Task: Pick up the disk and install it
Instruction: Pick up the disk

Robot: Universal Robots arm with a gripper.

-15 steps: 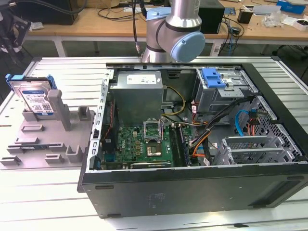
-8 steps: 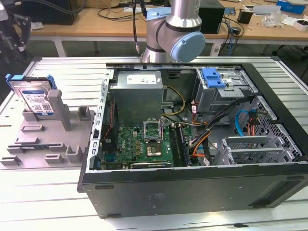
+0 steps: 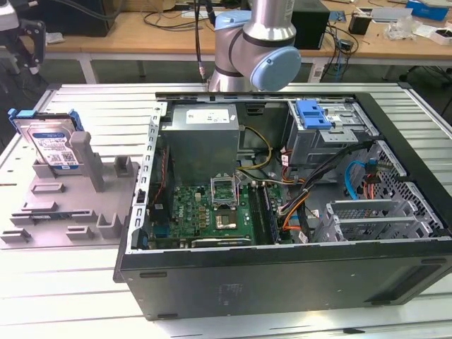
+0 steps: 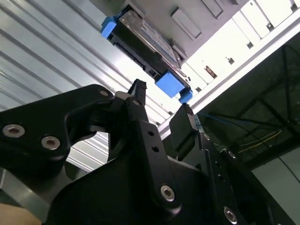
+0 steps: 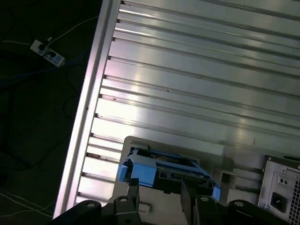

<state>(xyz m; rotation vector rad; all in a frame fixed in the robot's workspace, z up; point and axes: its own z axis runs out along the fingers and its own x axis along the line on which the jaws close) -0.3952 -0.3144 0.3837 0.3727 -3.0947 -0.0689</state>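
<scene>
Blue-framed silver metal, the disk (image 3: 51, 141) is parked upright in a slot of the grey plastic rack (image 3: 78, 205) at the exterior view's left, with its label turned toward the camera. The rack is set on the ribbed aluminium table (image 3: 92, 106), right next to the opened computer case (image 3: 282, 282). In the second wrist view the gripper (image 4: 162, 96) is seen partly open with nothing held, and the disk sits untouched beyond its fingertips.

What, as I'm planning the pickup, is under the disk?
The disk stands on edge in a slot of the grey holder, which lies on the ribbed metal table. Its lower edge is hidden inside the slot, so how deep it seats cannot be seen.
</scene>
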